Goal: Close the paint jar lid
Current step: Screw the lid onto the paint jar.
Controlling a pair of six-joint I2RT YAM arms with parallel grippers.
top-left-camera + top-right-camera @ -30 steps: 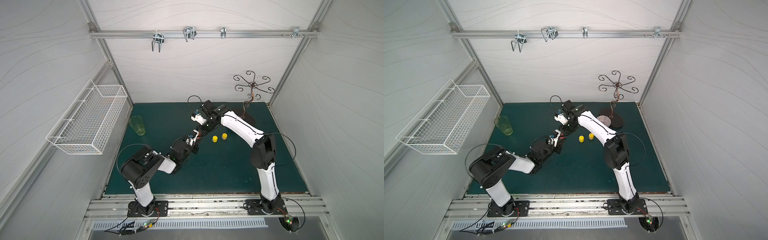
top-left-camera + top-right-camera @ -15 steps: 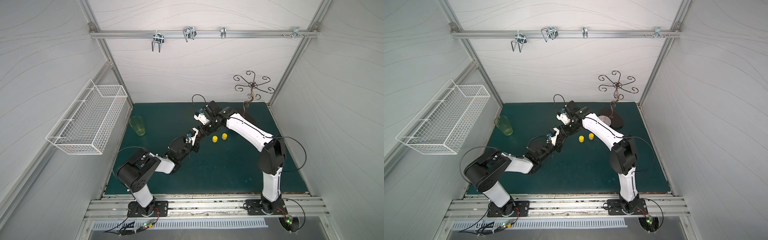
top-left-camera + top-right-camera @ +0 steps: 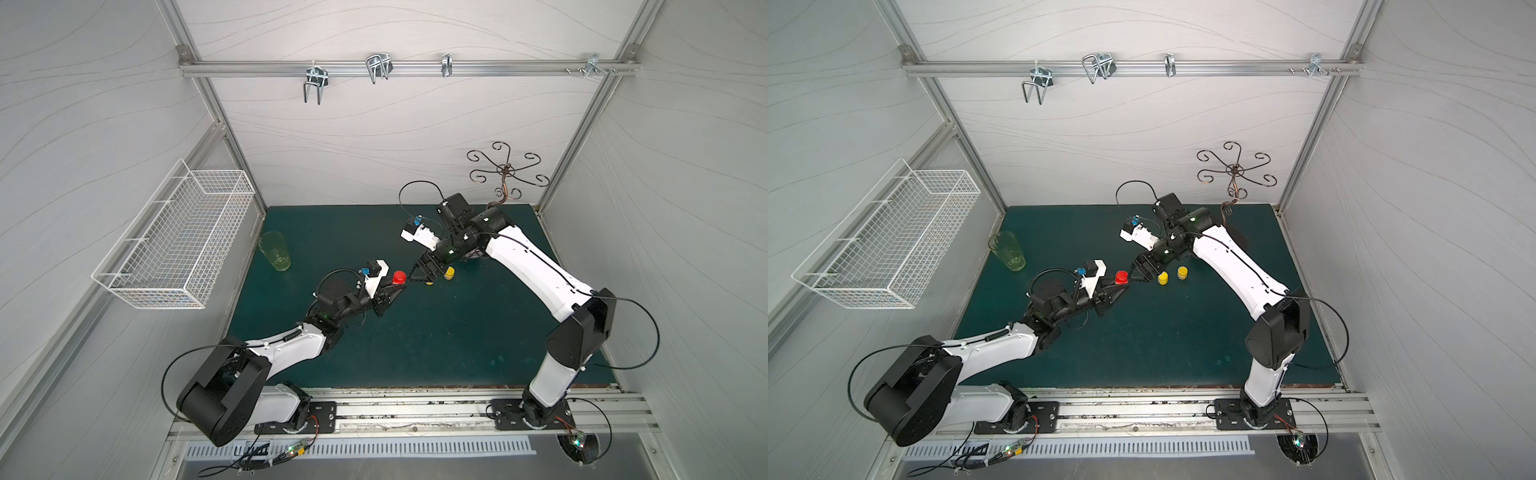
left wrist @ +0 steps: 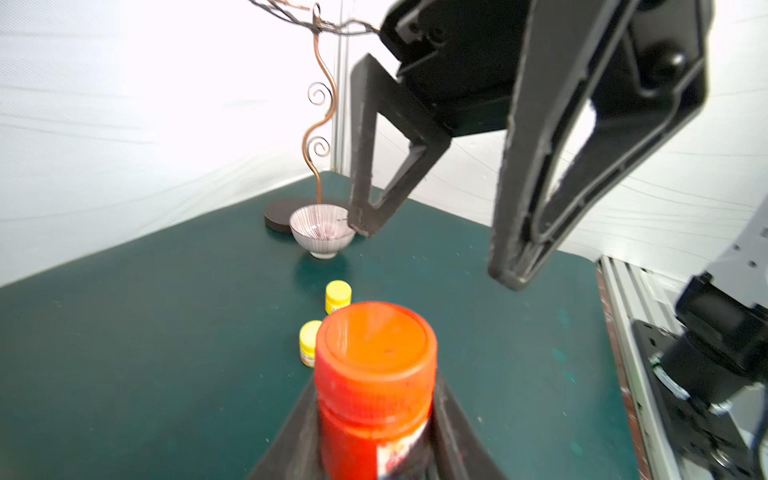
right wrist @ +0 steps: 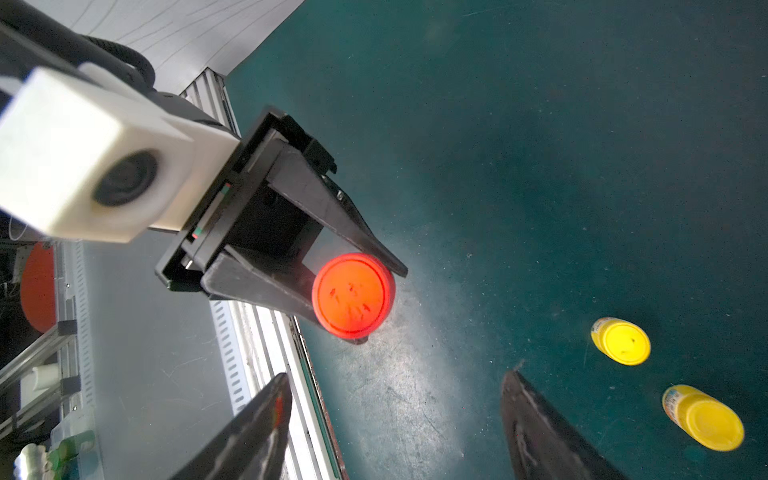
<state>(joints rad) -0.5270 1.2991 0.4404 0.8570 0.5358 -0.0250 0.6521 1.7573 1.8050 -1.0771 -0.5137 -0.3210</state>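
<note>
The red paint jar (image 3: 399,277) sat near the centre of the frame in both top views, with its red lid (image 5: 353,301) seated on top. The left gripper (image 3: 394,289) was clamped on the jar body below the lid. The right gripper (image 5: 397,374) hovered just right of the jar, jaws spread wide, holding nothing and clear of the lid. Two capped yellow jars (image 3: 1163,278) stood on the table just right of that gripper.

The table (image 3: 415,340) had a dark green surface, scuffed pale in patches. A green cup (image 3: 275,251) stood at its left edge. A scrolled metal stand (image 3: 505,170) stood at its upper right corner, with a striped bowl (image 4: 322,237) beside the stand's base.

White walls enclosed the cell. A wire basket (image 3: 178,237) hung on the left wall, and a hook rail (image 3: 395,68) crossed the top of the frame.
</note>
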